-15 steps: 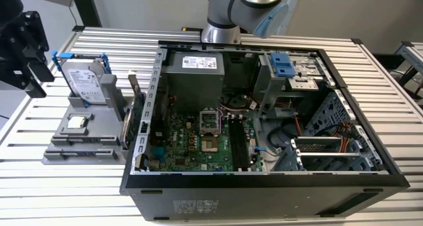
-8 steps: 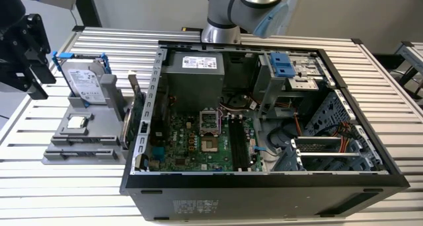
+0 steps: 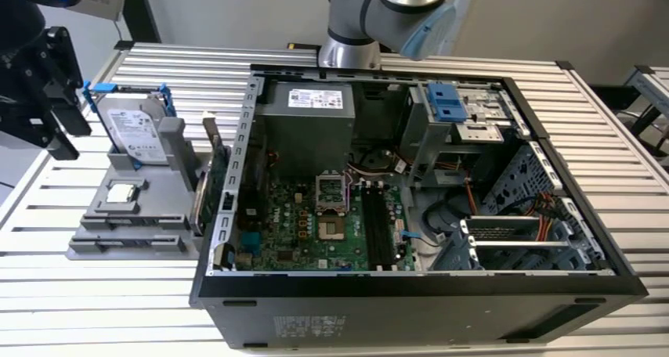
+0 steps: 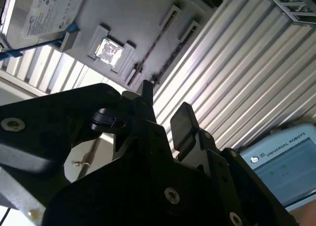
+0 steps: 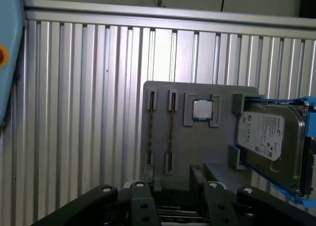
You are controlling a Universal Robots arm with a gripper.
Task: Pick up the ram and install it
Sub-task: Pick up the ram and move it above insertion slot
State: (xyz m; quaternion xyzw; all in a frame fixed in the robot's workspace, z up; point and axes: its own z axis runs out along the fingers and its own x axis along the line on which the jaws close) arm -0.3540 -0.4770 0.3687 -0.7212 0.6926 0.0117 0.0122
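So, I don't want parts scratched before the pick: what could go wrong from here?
1. The ram stands on edge in a narrow slot of the grey holder, with a second slot close beside it; the open pincer might come down on a slot bracket instead of straddling the stick.
2. The processor chip lies just beside those slots, so a sideways offset could knock it.

gripper (image 3: 50,110): just beside the hard drive (image 3: 136,134)
hard drive: upright on grey holder (image 3: 131,243)
computer case (image 3: 418,310): open, farther from gripper than holder
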